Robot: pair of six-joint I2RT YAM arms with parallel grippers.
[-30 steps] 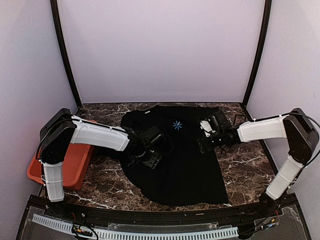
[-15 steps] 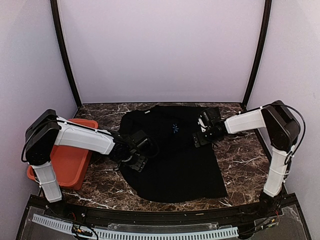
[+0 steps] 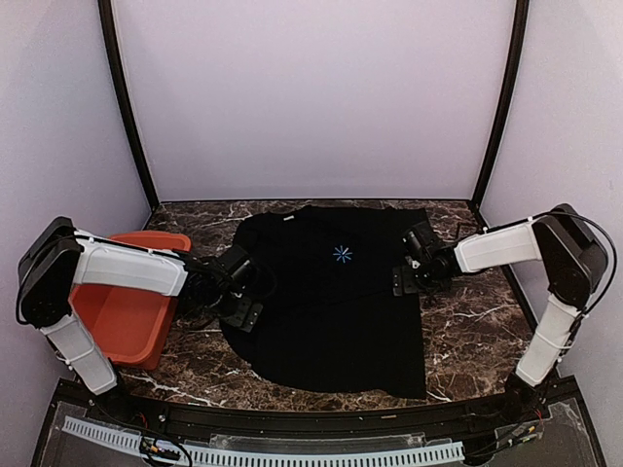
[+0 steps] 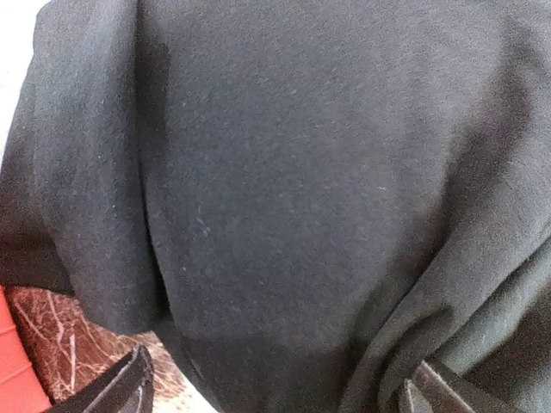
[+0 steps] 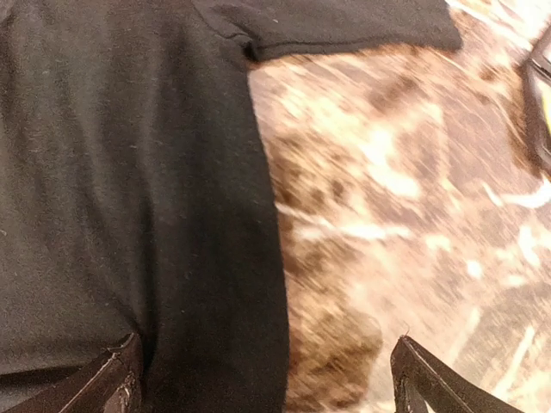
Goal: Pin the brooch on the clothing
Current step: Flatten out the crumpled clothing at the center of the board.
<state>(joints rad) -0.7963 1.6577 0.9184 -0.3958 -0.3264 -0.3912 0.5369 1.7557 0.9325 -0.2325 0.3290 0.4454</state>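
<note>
Three views, one shirt (image 3: 331,311)
Top camera looks down across the whole table (image 3: 467,311); wrist cameras sit close over the shirt's left and right edges.

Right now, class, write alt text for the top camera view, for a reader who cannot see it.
A black T-shirt with a small blue starburst print lies spread on a marble table. The left gripper and right gripper sit open at its left and right edges. A red tray stands at the table's left.
</note>
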